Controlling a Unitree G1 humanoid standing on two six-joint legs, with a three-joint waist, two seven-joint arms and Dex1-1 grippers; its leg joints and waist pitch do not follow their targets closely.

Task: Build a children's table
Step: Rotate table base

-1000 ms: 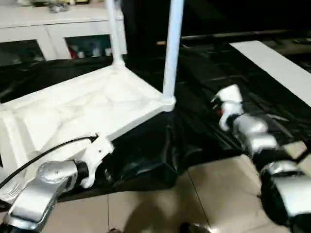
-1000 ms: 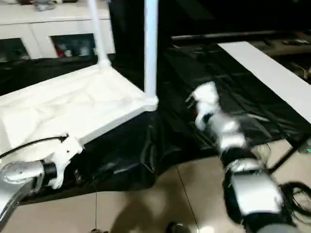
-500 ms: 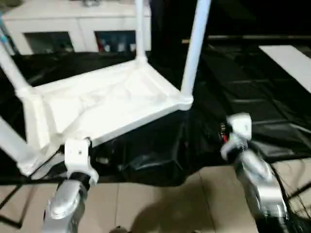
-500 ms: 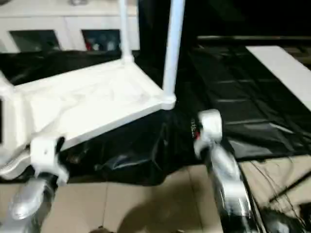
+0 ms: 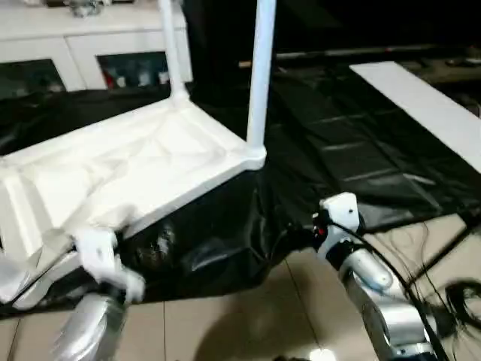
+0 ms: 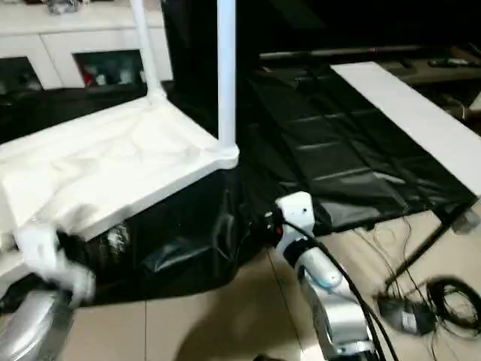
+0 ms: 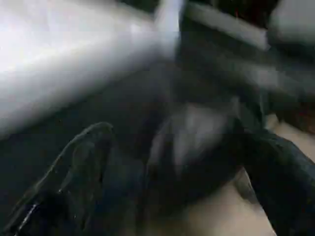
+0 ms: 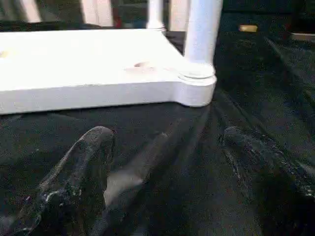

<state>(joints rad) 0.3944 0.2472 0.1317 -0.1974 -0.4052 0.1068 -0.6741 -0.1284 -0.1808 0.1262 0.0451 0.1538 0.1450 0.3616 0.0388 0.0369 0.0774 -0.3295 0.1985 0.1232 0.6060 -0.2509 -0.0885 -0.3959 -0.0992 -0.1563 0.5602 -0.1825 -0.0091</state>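
The right arm has drawn back toward the robot since a moment ago: the right forearm, which was stretched out over the black sheet, now hangs above the tiled floor (image 5: 225,331), and the left one has risen a little at the near edge of the covered bench. The children's table (image 5: 128,169) lies upside down on the black sheet (image 5: 346,150), its ribbed underside facing up, near the sheet's front edge. Two white legs (image 5: 260,75) stand upright in the far corner sockets and run out of the top of the view.

The right gripper (image 8: 167,162) has its two black fingers (image 8: 74,172) spread wide with nothing between them; it faces the table's corner socket and rim, apart from them. The left gripper (image 7: 182,167) is also spread wide and empty, held just in front of the sheet below the table's edge.

Behind stands a white cabinet (image 5: 90,53) with glass doors. A white board (image 5: 421,98) lies on the right, and cables (image 6: 428,301) trail across the floor.
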